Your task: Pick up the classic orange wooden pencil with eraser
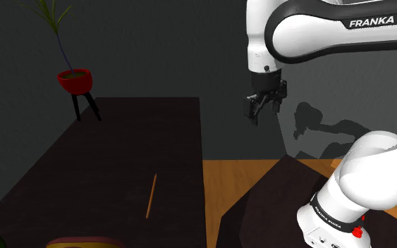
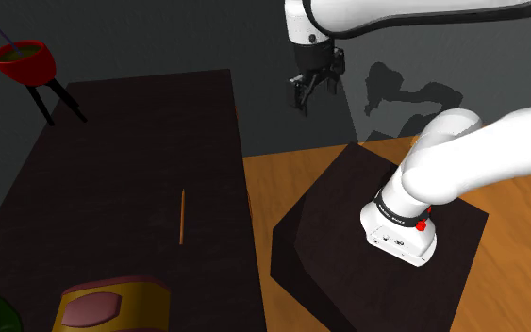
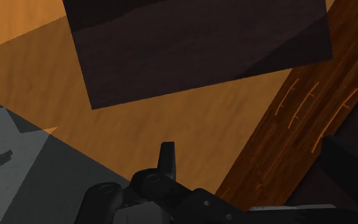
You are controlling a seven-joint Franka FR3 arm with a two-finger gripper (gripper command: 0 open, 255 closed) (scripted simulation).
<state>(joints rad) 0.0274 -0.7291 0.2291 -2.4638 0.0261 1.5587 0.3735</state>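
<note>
Our fingers (image 1: 264,111) stand wide open. They hold nothing and touch nothing. They hang high in the air and point down, over the bare floor (image 1: 226,176) between the stand (image 1: 274,204) and the dark surface (image 1: 119,141).

The pencil (image 1: 151,196) lies flat on that surface, far below the fingers and well apart from them. It is on the side away from the stand, past the surface's edge. It is thin and orange. Its long line runs along the length of the surface, almost side by side with that edge. We cannot tell which end has the eraser.

We think the fingers must go sideways over the edge and then a long way down. We also think they should close across the thin side of the pencil, not along its length. The pencil lies very low on the surface, so the fingertips will need to come almost down to the top.
</note>
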